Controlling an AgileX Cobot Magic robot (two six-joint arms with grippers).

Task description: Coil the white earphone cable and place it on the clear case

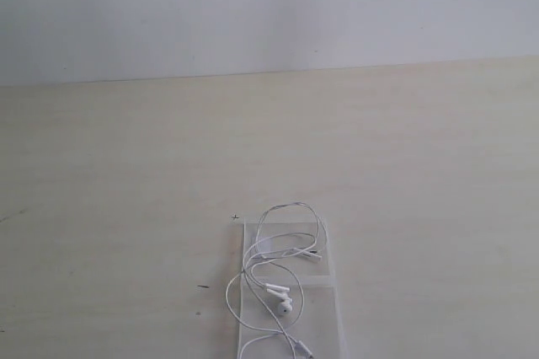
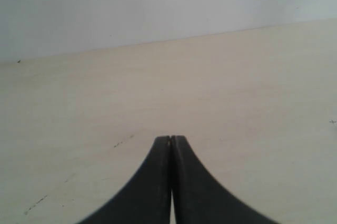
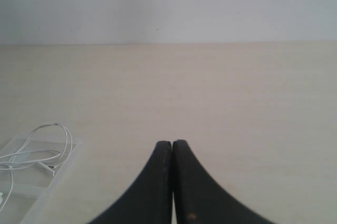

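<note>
The white earphone cable (image 1: 282, 270) lies in loose loops on the clear case (image 1: 333, 313) near the front middle of the pale table, its earbuds (image 1: 282, 302) resting on the case's nearer half. In the right wrist view the cable (image 3: 50, 148) and the case (image 3: 37, 195) show off to one side, well apart from my right gripper (image 3: 172, 142), whose black fingers are pressed together with nothing between them. My left gripper (image 2: 171, 138) is likewise shut and empty over bare table. Neither gripper appears in the exterior view.
A pale wooden tabletop (image 1: 126, 174) runs back to a plain white wall (image 1: 253, 5). A few small dark marks (image 1: 202, 286) dot the table left of the case.
</note>
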